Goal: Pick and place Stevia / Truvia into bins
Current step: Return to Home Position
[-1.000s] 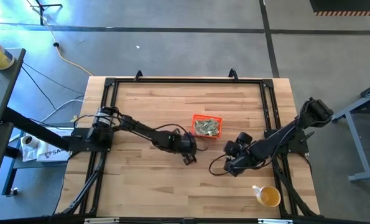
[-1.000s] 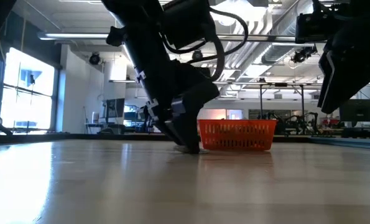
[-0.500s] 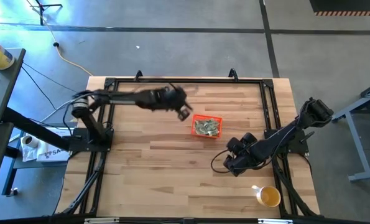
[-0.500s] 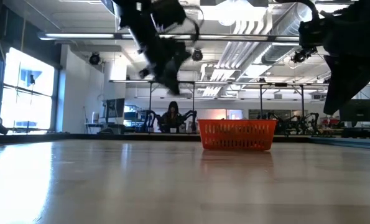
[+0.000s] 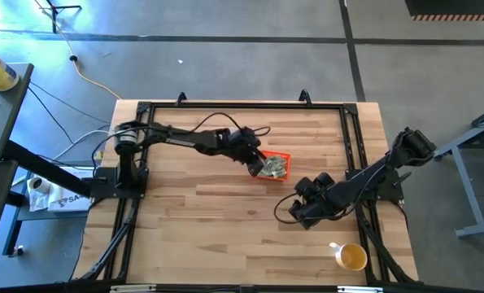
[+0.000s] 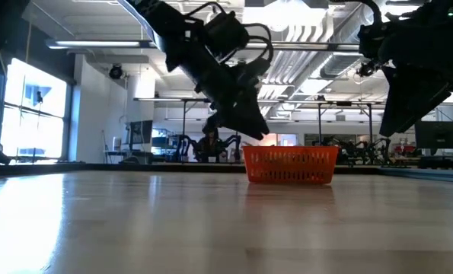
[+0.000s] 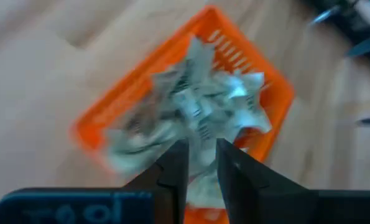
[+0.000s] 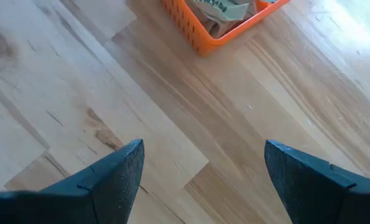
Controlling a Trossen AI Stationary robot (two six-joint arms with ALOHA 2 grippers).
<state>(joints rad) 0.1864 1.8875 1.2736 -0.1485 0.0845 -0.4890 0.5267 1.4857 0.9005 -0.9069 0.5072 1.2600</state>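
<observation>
Tabletop (image 5: 225,236) clear around orange basket (image 5: 284,155); left gripper (image 7: 201,146) partly open over sachets (image 7: 197,99); right gripper (image 8: 202,148) spread wide.

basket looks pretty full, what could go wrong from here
The packets lie in a loose heap filling the basket, so more dropped in may slide out.
The left gripper hangs close over the basket's edge; it might catch the rim and shove the basket.
The right gripper waits clear of it.
</observation>
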